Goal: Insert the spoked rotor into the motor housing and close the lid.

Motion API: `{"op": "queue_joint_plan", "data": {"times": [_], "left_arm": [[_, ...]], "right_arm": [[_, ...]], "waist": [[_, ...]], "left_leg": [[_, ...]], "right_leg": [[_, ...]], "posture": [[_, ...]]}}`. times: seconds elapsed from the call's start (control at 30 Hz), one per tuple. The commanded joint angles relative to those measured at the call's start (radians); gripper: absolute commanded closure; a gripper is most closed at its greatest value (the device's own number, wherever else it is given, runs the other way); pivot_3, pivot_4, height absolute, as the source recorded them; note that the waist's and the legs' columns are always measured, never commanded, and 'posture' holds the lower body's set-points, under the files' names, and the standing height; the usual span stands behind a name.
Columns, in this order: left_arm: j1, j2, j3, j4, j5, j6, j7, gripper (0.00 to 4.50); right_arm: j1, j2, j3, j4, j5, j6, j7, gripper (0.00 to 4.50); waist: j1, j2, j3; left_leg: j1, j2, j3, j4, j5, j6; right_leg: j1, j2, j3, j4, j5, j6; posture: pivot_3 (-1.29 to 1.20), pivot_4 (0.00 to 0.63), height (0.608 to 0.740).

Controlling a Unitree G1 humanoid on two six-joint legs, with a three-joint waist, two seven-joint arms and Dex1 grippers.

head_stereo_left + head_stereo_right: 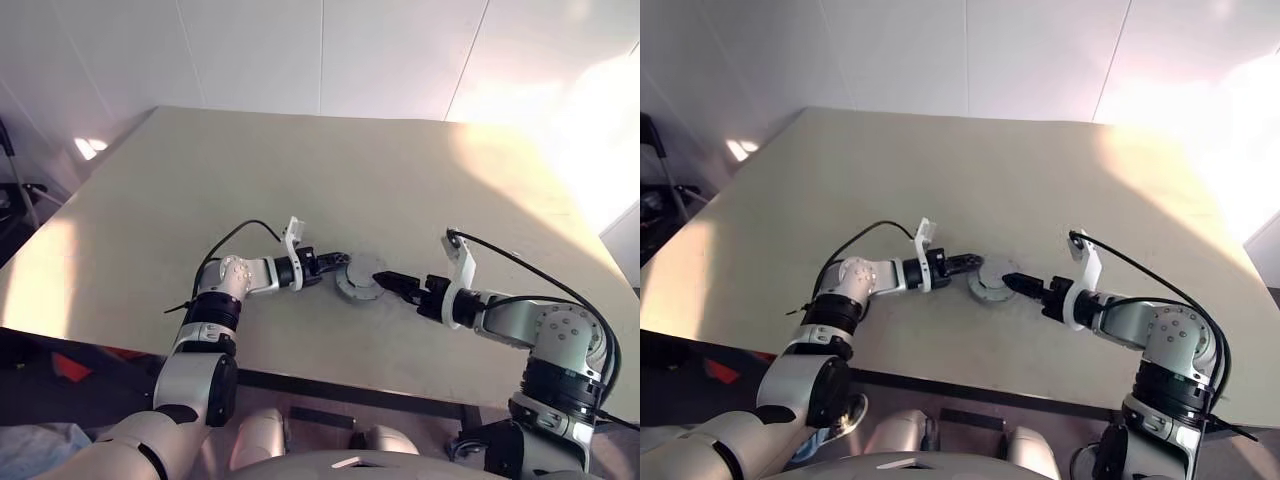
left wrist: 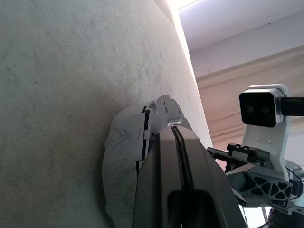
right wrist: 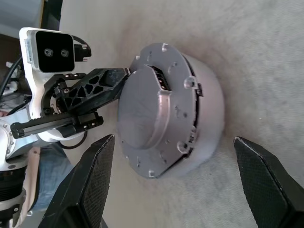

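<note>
In the head views the grey assembly shows as a small round disc just below the middle of the frame on the table, while the right wrist view shows the lid seated on the pale motor housing. The left gripper has its fingers pressed shut against the lid's rim, holding nothing. The right gripper has its fingers spread wide, flanking the housing without touching it.
</note>
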Motion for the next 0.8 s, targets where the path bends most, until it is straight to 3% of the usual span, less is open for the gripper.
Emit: {"op": "queue_joint_plan", "data": {"times": [0.03,0.3,0.5,0.6,0.8], "left_arm": [[-0.01,0.023,0.009,0.011,0.017,-0.021,0.012,4.5],[-0.047,0.05,0.028,0.066,0.027,-0.072,0.015,4.5],[-0.074,0.066,0.036,0.107,0.04,-0.095,0.006,4.5],[-0.075,0.069,0.037,0.112,0.042,-0.099,0.003,4.5],[-0.076,0.064,0.038,0.115,0.048,-0.103,0.001,4.5]], "right_arm": [[-0.053,0.03,-0.006,0.019,0.044,0.006,-0.041,0.02],[-0.146,0.133,-0.055,0.085,0.047,0.006,-0.104,0.02],[-0.13,0.13,0.023,0.081,0.016,0.006,-0.099,0.02],[-0.128,0.122,0.039,0.09,-0.022,0.006,-0.106,0.53],[-0.156,0.124,0.0,0.106,-0.073,-0.002,-0.097,2.27]], "waist": [[0.0,0.0,0.0],[-0.002,0.0,0.0],[-0.004,0.0,0.0],[-0.004,0.0,0.0],[-0.004,0.0,0.0]], "left_leg": [[0.0,0.0,0.0,0.0,0.0,-0.001],[-0.003,0.0,0.0,-0.003,0.001,-0.002],[-0.008,0.0,0.0,-0.003,0.002,-0.003],[-0.008,0.0,0.0,-0.004,0.002,-0.004],[-0.006,0.0,0.0,-0.004,0.003,-0.004]], "right_leg": [[0.0,0.0,0.0,0.0,0.0,0.0],[-0.003,0.0,0.0,0.0,0.0,-0.001],[-0.01,0.001,0.0,0.002,0.002,0.002],[-0.01,0.001,0.0,0.002,0.002,0.002],[-0.009,0.001,0.0,0.002,0.002,0.002]], "posture": [[0.0,0.0,0.74],[0.0,0.0,0.74],[0.0,0.0,0.74],[0.0,0.0,0.74],[0.0,0.0,0.74]]}}
